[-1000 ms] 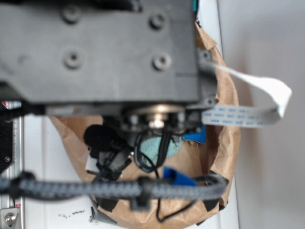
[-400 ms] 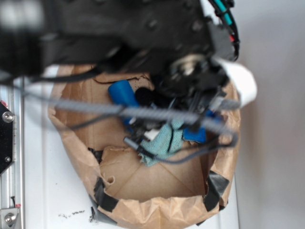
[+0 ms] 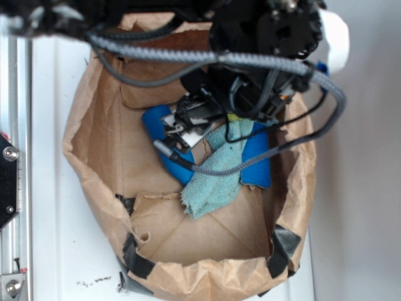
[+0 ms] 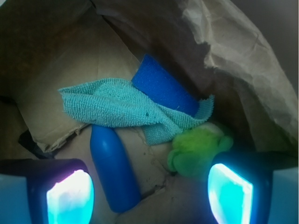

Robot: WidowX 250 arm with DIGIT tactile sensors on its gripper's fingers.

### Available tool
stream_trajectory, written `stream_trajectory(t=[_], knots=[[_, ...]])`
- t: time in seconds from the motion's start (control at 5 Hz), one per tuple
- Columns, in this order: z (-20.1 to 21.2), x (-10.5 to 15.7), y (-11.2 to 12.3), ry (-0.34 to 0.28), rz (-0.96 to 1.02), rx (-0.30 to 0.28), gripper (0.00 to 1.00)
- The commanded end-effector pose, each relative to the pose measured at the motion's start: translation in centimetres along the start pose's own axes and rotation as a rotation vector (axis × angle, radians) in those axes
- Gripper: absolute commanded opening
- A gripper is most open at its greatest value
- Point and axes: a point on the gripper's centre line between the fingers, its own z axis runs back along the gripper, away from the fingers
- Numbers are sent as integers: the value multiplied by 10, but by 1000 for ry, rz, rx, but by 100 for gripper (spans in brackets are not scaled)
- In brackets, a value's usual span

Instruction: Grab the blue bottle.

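The blue bottle [image 4: 114,170] lies on the brown paper floor of a bag, its rounded end tucked against the teal cloth [image 4: 117,105]. It sits just inside my left finger, between the two fingers and untouched. My gripper [image 4: 149,196] is open and empty, with its pads glowing cyan. In the exterior view the gripper [image 3: 182,128] hangs low inside the bag, over the bottle [image 3: 155,119], and hides its middle.
A flat blue block [image 4: 163,88] lies under the far end of the cloth. A fuzzy green toy [image 4: 198,149] sits by my right finger. Crumpled paper bag walls [image 3: 94,163] rise all around. Cables [image 3: 250,63] cross the exterior view.
The arm has swung toward the top of the exterior view and now blocks less of it. The gripper now sits down in the bag over the bottle.
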Motion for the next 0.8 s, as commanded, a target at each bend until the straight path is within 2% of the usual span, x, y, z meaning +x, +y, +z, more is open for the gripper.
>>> stream_trajectory(t=[0.0, 0.2, 0.6], knots=[[10, -5, -23, -87, -329, 254, 100], [-5, -7, -22, -70, -351, 264, 100], [-38, -2, -32, -4, -406, 196, 100]])
